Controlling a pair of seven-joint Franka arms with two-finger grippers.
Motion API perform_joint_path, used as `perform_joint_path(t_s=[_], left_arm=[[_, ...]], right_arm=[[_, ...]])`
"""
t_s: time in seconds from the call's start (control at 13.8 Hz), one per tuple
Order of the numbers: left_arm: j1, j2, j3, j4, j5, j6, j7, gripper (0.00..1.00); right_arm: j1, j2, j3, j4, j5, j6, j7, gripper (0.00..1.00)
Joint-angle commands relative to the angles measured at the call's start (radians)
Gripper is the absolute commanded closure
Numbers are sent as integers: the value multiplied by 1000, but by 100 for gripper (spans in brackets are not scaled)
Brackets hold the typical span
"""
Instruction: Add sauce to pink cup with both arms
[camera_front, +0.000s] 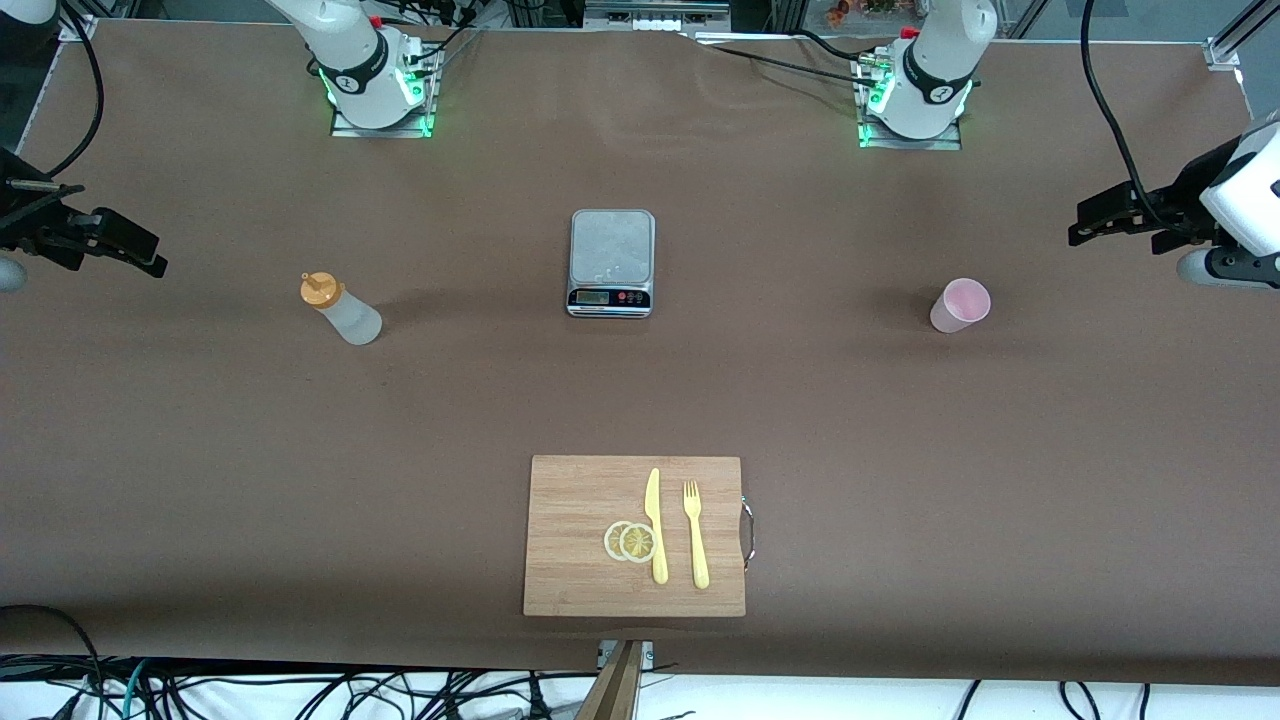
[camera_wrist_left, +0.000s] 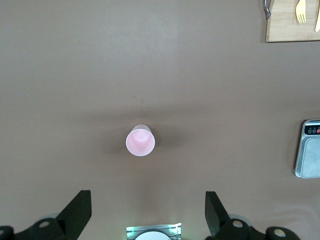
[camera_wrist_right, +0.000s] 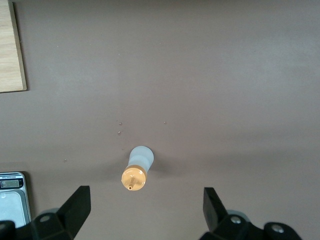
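Observation:
The sauce (camera_front: 343, 311), a whitish squeeze bottle with an orange cap, stands upright on the brown table toward the right arm's end. My right gripper (camera_front: 140, 250) hangs high over that end, open and empty. In the right wrist view the sauce (camera_wrist_right: 137, 170) shows from above, just ahead of the gripper (camera_wrist_right: 145, 200). The pink cup (camera_front: 960, 305) stands upright toward the left arm's end. My left gripper (camera_front: 1078, 225) hovers high over that end, open and empty. The left wrist view looks down into the cup (camera_wrist_left: 140, 140), well below the gripper (camera_wrist_left: 148, 205).
A silver kitchen scale (camera_front: 611, 262) sits mid-table between bottle and cup. A wooden cutting board (camera_front: 560, 540) lies nearer the front camera, carrying a yellow knife (camera_front: 655, 525), a yellow fork (camera_front: 695, 535) and two lemon slices (camera_front: 630, 541).

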Motion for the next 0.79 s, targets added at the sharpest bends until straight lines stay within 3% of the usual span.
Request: perform_joint_path(t_s=[0.0,0.72], left_arm=[[16,22,-21,27,23,-16,-15,0],[10,34,-25,50,23,-16,-15,0]], right_arm=[[7,-6,-10,6,18,-9,-8,0],[7,-5,-10,8,18,-9,-10,0]])
